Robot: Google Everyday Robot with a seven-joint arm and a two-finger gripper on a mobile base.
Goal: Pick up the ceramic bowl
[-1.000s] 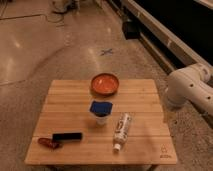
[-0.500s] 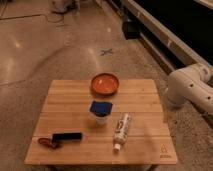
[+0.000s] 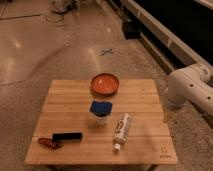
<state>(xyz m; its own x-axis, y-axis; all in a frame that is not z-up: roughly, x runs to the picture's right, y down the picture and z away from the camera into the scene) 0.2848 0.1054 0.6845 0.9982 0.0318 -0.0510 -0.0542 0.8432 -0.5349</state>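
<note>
gripper: it is not in view; only the white arm shows, to the right of the ceramic bowl and outside the right edge of the worktop. Whether the gripper is spread or pressed together, I cannot tell.
ceramic bowl: it sits upright at the far edge of the worktop, about the middle of that edge, and nothing touches it. It is not grasped yet.
cup: white with a blue top, it stands just in front of the bowl, on the near side, apart from it.
tube: it lies in front of the bowl and a little to the right, further forward than the cup.
black bar: it lies far in front of the bowl and to the left, well apart from it.
risk, reach: the arm is well apart from the bowl. I judge that a low path coming from the right could sweep the cup or the tube.
risk, edge: the bowl is close to the far edge. A push from the near side may slide it off the worktop.
risk, grip: the bowl looks glossy and shallow. A pinch on the rim may slip, or tilt the bowl when it is lifted.
risk, wrong thing: the cup is near the bowl, so an imprecise descent may close on the cup instead.
</note>
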